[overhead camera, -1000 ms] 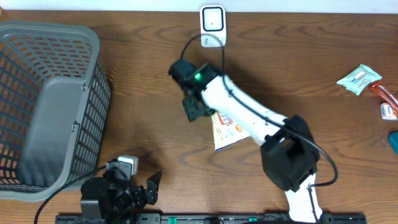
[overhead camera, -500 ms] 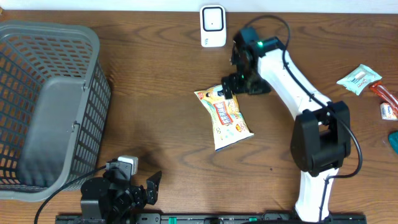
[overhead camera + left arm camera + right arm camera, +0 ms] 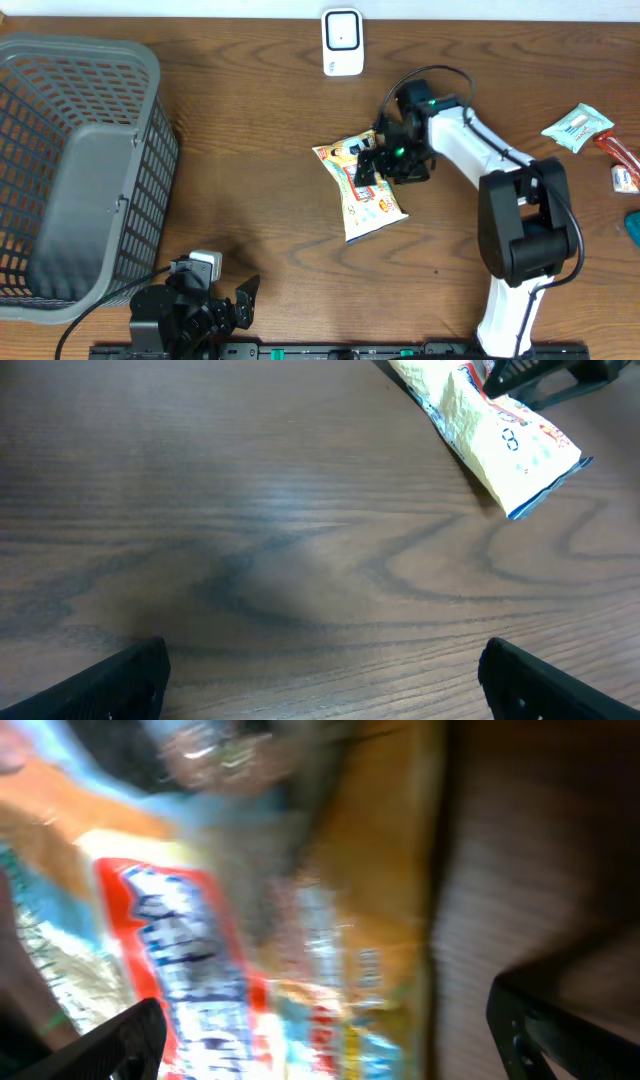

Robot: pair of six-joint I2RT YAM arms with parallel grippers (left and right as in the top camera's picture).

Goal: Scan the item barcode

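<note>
Where the item lies: crinkly yellow-and-white snack bag [image 3: 368, 203], flat on the brown wooden surface [image 3: 250, 130], mid-table, below the white boxy barcode scanner [image 3: 342, 42] and apart from it.
Right fingers [image 3: 115, 1042]: spread wide, right over the bag's upper end, pinching nothing; the wrist view is one big blur of printed wrapper.
Left fingers [image 3: 125, 675]: spread wide too, raised above the table at the near edge, well apart from the bag.
Grey plastic mesh basket [image 3: 100, 60]: far left.
Small wrapped packets [image 3: 577, 127]: right edge.
</note>
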